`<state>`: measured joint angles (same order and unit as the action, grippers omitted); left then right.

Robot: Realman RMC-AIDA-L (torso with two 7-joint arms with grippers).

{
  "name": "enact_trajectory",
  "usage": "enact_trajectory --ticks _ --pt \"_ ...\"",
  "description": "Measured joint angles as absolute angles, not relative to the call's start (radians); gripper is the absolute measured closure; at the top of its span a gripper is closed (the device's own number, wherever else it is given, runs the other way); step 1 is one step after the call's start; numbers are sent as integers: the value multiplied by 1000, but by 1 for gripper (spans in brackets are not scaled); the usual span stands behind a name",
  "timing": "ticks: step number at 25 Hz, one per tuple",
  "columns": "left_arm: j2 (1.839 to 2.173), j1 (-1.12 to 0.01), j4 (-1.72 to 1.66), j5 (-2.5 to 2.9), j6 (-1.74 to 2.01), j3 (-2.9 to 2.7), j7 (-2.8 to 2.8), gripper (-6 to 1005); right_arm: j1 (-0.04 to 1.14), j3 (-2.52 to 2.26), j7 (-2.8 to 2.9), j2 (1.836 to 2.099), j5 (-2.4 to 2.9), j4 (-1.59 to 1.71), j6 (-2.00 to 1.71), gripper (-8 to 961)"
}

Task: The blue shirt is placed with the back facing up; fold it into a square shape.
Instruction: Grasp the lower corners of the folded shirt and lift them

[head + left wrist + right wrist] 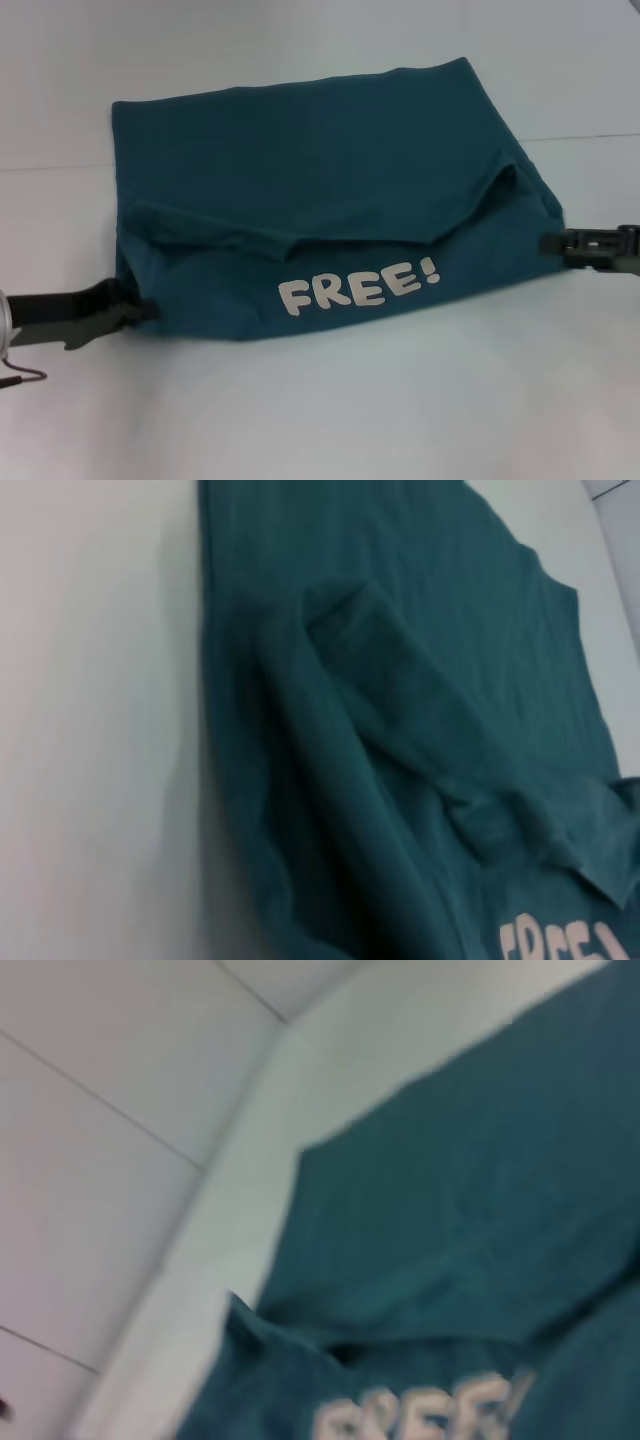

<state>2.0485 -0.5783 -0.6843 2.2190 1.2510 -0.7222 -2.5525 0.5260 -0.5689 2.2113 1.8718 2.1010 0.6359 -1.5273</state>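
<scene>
The blue shirt [330,150] lies on the white table, with its near part folded back over it so the white "FREE!" lettering [358,285] faces up. The folded flap's edge runs across the middle in loose ridges. My left gripper [148,308] is at the shirt's near left corner, touching the cloth edge. At the right corner is my right gripper [546,242], open above the cloth. The left wrist view shows the shirt [400,680] with rumpled folds and part of the lettering [565,945]. The right wrist view shows the shirt [470,1190] and blurred lettering [420,1415].
The white table [350,410] stretches in front of the shirt and to both sides. A pale wall [300,40] rises just behind the shirt's far edge; its tiles [100,1110] show in the right wrist view.
</scene>
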Motion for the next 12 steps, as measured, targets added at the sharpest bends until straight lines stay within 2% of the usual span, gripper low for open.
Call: enact_trajectory --ticks 4,6,12 --pt "2037 -591 -683 2223 1258 -709 -2559 973 571 -569 2323 1804 2256 665 -1527 121" --pt "2036 -597 -682 2226 1257 -708 -2561 973 585 -569 2364 1783 2325 705 -1527 121" --pt "2037 -602 -679 2222 1251 -709 -2562 972 619 -563 2410 1777 2473 799 -1513 119"
